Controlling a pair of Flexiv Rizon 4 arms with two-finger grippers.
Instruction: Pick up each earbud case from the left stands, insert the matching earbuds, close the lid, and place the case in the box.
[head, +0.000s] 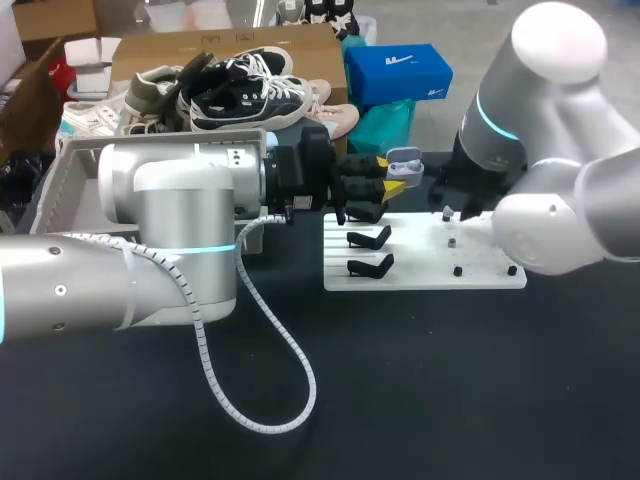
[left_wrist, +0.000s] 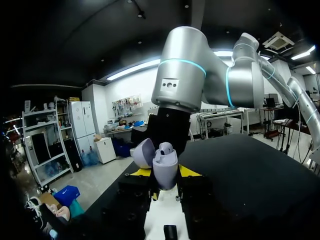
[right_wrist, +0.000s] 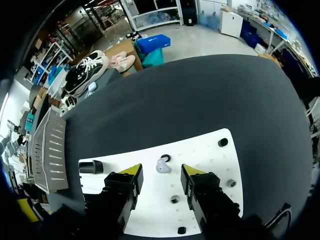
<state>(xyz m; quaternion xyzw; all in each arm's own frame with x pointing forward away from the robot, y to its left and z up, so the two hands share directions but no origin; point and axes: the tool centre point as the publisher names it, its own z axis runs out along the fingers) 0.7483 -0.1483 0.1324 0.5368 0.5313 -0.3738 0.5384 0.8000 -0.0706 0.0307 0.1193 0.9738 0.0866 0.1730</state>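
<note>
My left gripper (head: 388, 180) is shut on an open lavender earbud case (head: 404, 160), held above the far edge of the white board (head: 420, 275). In the left wrist view the case (left_wrist: 165, 169) sits upright between the yellow tips of the left gripper (left_wrist: 165, 172), its lid (left_wrist: 144, 152) tipped back and one earbud (left_wrist: 166, 148) showing in it. My right gripper (right_wrist: 161, 176) hangs open over the board (right_wrist: 210, 160). A lavender earbud (right_wrist: 162, 166) sits on a small black peg of the board just ahead, between the fingers. My right arm (head: 500, 130) partly hides that gripper from above.
Three black stands (head: 370, 238) (head: 370, 265) rise from the board's left part, and small black pegs (head: 457, 270) dot its right. A grey box (head: 70, 170) stands at the table's far left. A white cable (head: 270, 400) loops over the dark tabletop.
</note>
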